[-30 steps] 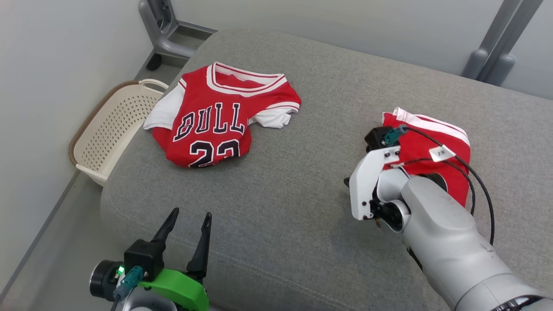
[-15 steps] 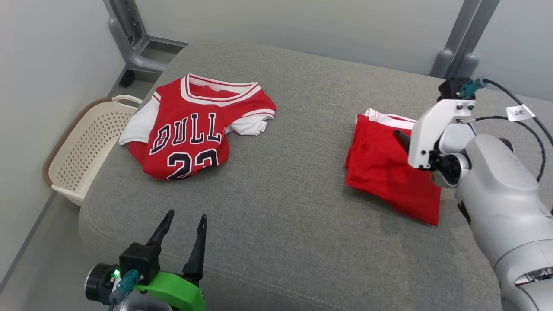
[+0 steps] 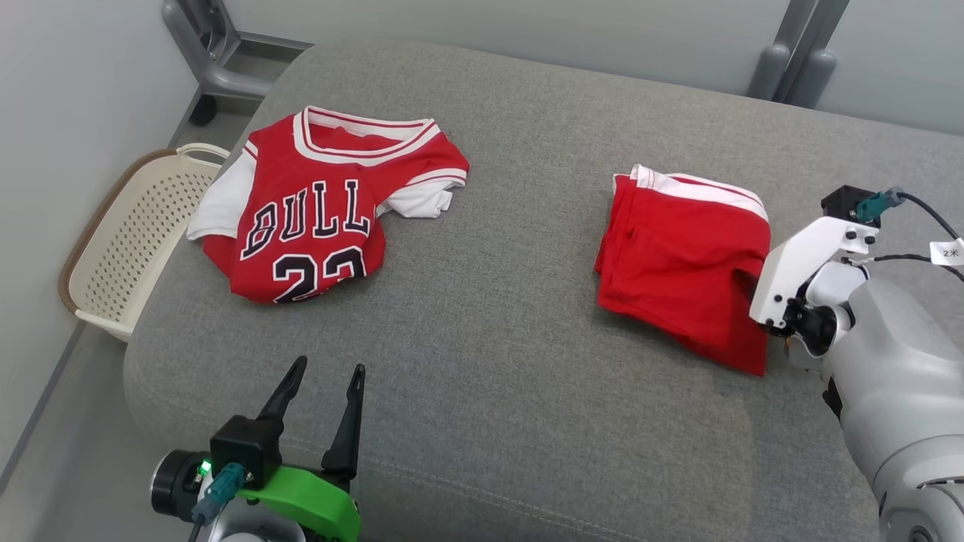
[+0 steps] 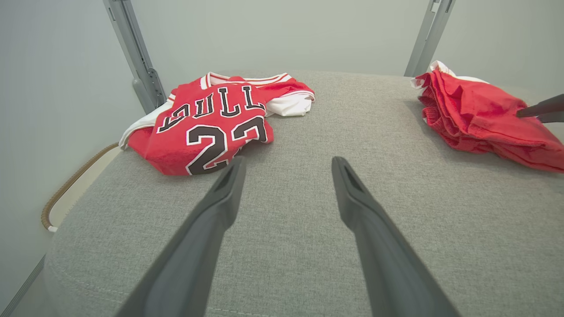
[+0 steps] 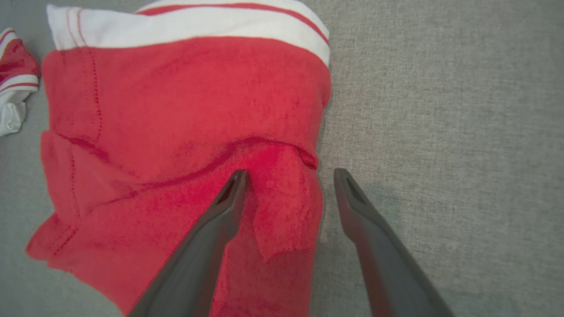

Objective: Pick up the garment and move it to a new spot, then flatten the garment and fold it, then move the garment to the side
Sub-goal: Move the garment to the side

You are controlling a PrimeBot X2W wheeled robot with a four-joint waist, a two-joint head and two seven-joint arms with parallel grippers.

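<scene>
The garment, a pair of red shorts (image 3: pixel 681 263) with a white waistband, lies folded on the right half of the grey cushion (image 3: pixel 489 339). My right gripper (image 5: pixel 288 176) is open low over the shorts' right edge, one finger above the red cloth and the other above bare cushion, holding nothing. In the head view its white wrist bracket (image 3: pixel 798 263) sits just right of the shorts. My left gripper (image 3: pixel 324 373) rests open and empty near the cushion's front edge, its fingers (image 4: pixel 229 185) pointing toward the far side.
A red "BULL 23" jersey (image 3: pixel 316 218) with white sleeves lies crumpled at the cushion's back left. A cream perforated basket (image 3: pixel 128 241) stands on the floor to the left. Grey metal frame legs (image 3: pixel 798 60) rise behind the cushion by the wall.
The right gripper has opened and let go of the shorts, which now lie on the cushion; the arm has drawn back to their right edge. The head camera has shifted. The left arm is still.
</scene>
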